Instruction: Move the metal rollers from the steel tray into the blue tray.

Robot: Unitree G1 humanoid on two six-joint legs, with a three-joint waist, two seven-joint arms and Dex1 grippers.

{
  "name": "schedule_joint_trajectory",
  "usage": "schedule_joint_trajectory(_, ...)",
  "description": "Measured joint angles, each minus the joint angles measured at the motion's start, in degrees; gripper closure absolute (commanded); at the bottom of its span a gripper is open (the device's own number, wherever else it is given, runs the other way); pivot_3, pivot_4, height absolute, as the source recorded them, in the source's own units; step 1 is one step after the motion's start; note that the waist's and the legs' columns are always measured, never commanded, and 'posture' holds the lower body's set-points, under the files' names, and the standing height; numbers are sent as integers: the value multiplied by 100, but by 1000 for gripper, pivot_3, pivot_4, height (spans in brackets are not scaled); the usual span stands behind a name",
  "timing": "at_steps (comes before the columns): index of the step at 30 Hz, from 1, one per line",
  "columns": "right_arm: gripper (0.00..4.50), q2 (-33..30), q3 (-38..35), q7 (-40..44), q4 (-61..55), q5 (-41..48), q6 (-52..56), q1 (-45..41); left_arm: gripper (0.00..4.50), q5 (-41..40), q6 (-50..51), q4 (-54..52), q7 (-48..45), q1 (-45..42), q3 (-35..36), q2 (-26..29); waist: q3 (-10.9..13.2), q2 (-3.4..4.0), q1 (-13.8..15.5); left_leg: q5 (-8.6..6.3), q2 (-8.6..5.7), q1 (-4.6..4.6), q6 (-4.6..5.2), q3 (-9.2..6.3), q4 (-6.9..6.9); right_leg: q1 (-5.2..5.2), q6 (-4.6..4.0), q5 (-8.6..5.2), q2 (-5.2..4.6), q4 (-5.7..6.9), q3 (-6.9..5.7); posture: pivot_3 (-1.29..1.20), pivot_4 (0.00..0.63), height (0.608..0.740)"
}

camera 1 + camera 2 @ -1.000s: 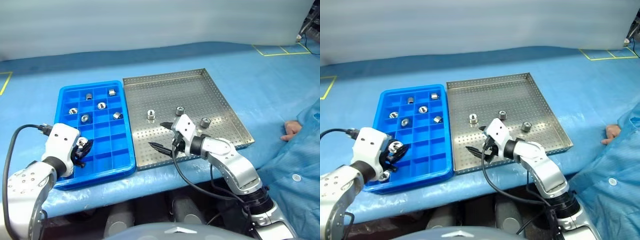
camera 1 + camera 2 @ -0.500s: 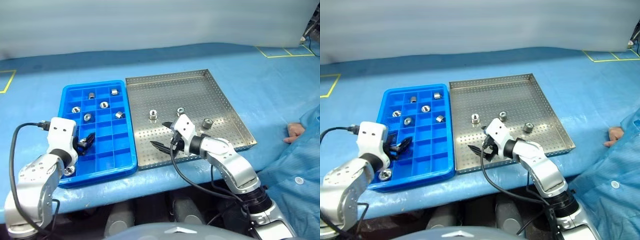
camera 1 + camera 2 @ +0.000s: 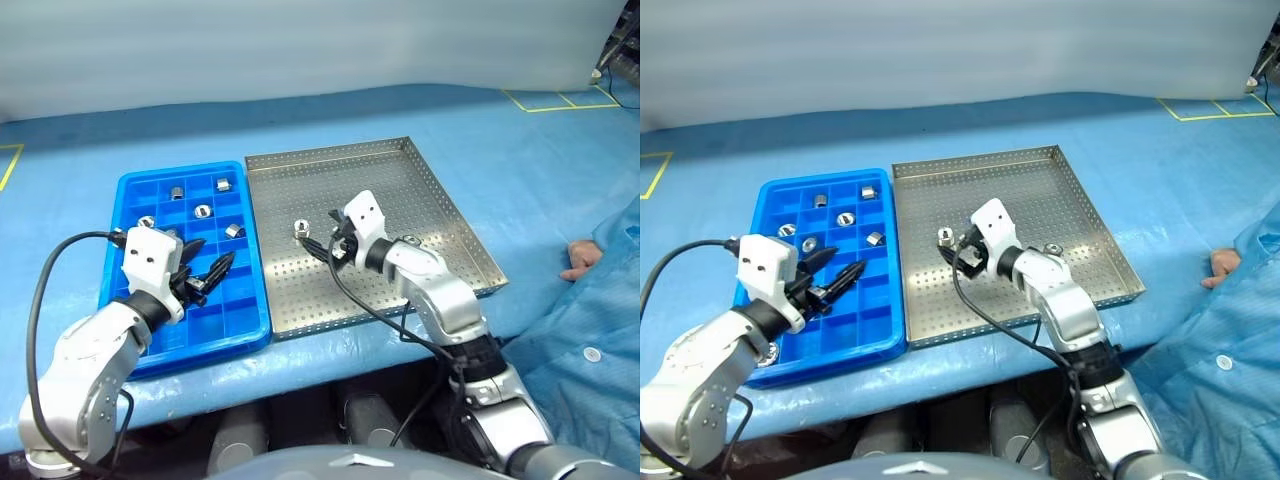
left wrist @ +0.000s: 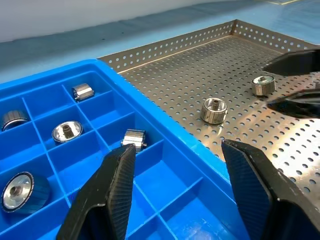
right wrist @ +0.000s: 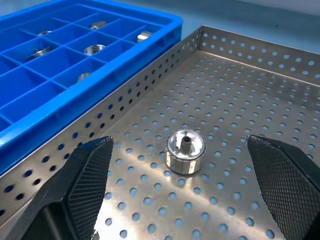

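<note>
Three metal rollers are left on the steel tray (image 3: 400,180), judging from the head views: one near the frame centre (image 3: 300,229) just ahead of the right gripper (image 3: 322,243), another (image 3: 1052,249) partly behind that arm, a third hidden by the gripper body and confirmed only from the left wrist. The blue tray (image 3: 128,190) sits left of centre, touching the steel tray's edge, with several rollers in its upper compartments. The left gripper (image 3: 205,277) hangs over the blue tray's lower rows, fingers partly spread and empty.

Left wrist view: two black fingers (image 4: 107,192) stand apart with nothing between them, above empty compartments. Rollers lie in cells at the upper left, one (image 4: 134,139) at centre left. Upper right, two rollers (image 4: 214,110) rest on the perforated floor beside the other gripper's dark tips.

Right wrist view: the fingers (image 5: 87,175) are spread wide to either side of the frame, and one roller (image 5: 185,151) stands on end at the centre between them, untouched.

The rollers look like solid steel: dense for their size, rigid, and polished, so likely slippery. I would close across the curved side wall at mid-height, squarely, since an off-centre pinch could squirt the piece away across the smooth tray floor.
</note>
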Motion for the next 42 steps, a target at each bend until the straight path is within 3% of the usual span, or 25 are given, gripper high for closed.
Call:
schedule_joint_trajectory(7,0,743,-43,-140,1954,-151,-389,-891,1528,-49,-359,3,-7,237,-421,77,1,1,-14,-1,3,-4,0,-2,-7,-2,-19,11,-1,-1,0,-49,150,740)
schedule_joint_trajectory(14,0,1104,-374,-513,3617,-280,-820,-1414,1528,-54,-424,3,202,324,-495,81,2,3,12,-1,3,-5,0,-4,-6,2,-18,12,-3,-4,-1,-29,150,740)
schedule_joint_trajectory(17,635,1152,-502,-625,4024,-307,-1007,-1612,1502,-84,-428,2,274,341,-514,85,1,3,8,0,3,0,0,-7,-6,4,-18,12,-2,-2,-2,-28,150,740)
schedule_joint_trajectory(21,1913,1153,-535,-613,4071,-357,-1096,-1599,1502,-111,-428,1,357,379,-513,102,1,4,8,-1,3,-1,0,-10,-6,3,-18,12,-1,-2,-4,-30,150,740)
schedule_joint_trajectory(24,1913,1154,-537,-596,3911,-371,-1109,-1467,1502,-122,-427,-4,396,421,-497,146,2,5,9,-1,3,-2,0,-12,-9,2,-18,11,-1,-2,-4,-30,150,740)
schedule_joint_trajectory(28,2715,1147,-495,-520,3557,-387,-981,-1328,1502,-124,-423,-3,514,463,-369,229,2,6,12,-1,4,-4,0,-14,-9,-1,-18,11,-1,-2,-4,-24,150,740)
schedule_joint_trajectory(36,2715,1364,-157,-108,2114,-355,-830,-1248,1502,-75,-267,-6,881,748,286,358,7,13,14,-1,12,-6,-1,-12,-20,-15,-9,2,6,1,-10,15,150,740)
schedule_joint_trajectory(42,2715,1517,-23,5,1986,-335,-735,-1359,1502,-101,-211,-110,1005,964,347,308,7,12,155,-1,14,-13,-1,-15,-22,-12,-23,5,-15,-7,-13,51,150,740)
